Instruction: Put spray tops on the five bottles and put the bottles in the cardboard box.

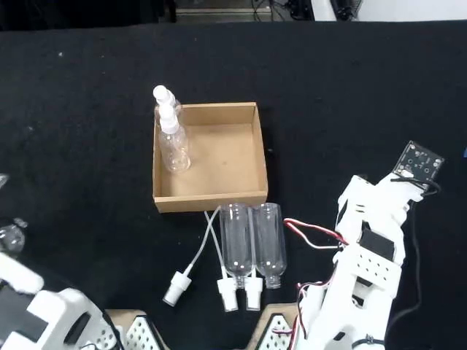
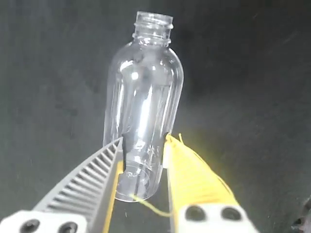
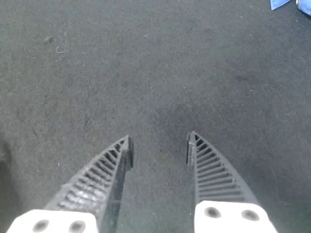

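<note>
In the left wrist view my left gripper (image 2: pixel 143 145) is part open over the base end of a clear, capless bottle (image 2: pixel 144 92), its threaded neck pointing away from me. That bottle (image 1: pixel 9 237) shows at the table's left edge, above my left arm (image 1: pixel 44 310). Two capped bottles (image 1: pixel 174 142) stand in the left part of the cardboard box (image 1: pixel 248 157). In front of the box lie two more open bottles (image 1: pixel 236 240) (image 1: pixel 268 240), with three loose spray tops (image 1: pixel 177 288) (image 1: pixel 228 292) (image 1: pixel 253 292) by their necks. My right gripper (image 3: pixel 159 145) is open over bare black cloth.
My right arm (image 1: pixel 372 255) stands at the right of the table with red and white wires (image 1: pixel 314 235) trailing toward the lying bottles. A blue scrap (image 3: pixel 286 4) lies at the far edge of the right wrist view. Black cloth covers the table.
</note>
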You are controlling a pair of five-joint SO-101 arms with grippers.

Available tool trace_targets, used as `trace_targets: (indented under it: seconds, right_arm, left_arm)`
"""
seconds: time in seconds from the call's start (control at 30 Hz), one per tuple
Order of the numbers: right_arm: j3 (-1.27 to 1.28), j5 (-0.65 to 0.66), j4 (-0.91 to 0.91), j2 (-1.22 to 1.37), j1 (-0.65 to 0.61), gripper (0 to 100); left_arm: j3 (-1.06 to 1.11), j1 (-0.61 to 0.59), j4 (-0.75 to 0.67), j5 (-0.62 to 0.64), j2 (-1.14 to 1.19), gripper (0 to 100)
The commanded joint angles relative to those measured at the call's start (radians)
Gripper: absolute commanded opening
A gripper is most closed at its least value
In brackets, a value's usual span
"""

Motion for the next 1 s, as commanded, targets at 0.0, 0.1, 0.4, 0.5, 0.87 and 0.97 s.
trace_targets:
  seconds: [0.0, 0.1, 0.4, 0.5, 0.87, 0.97]
  right_arm:
    - [-0.005, 0.009, -0.031, -0.025, 0.015, 17.2]
    - [0.005, 0.009, -0.054, -0.025, 0.015, 17.2]
    - [0.008, 0.009, -0.054, -0.025, 0.015, 17.2]
    - [0.008, 0.009, -0.054, -0.025, 0.015, 17.2]
    - [0.010, 0.009, -0.054, -0.025, 0.015, 17.2]
    - [0.010, 0.009, -0.054, -0.025, 0.015, 17.2]
  left_arm:
    - [-0.030, -0.102, -0.008, -0.060, 0.003, 20]
    - [-0.031, -0.108, -0.008, -0.074, 0.005, 29]
    - [-0.084, -0.025, -0.017, -0.121, 0.009, 32]
    - [-0.130, 0.018, -0.018, -0.120, 0.012, 32]
    - [-0.134, 0.081, -0.123, -0.087, 0.055, 32]
    - [-0.134, 0.081, -0.129, -0.084, 0.098, 32]
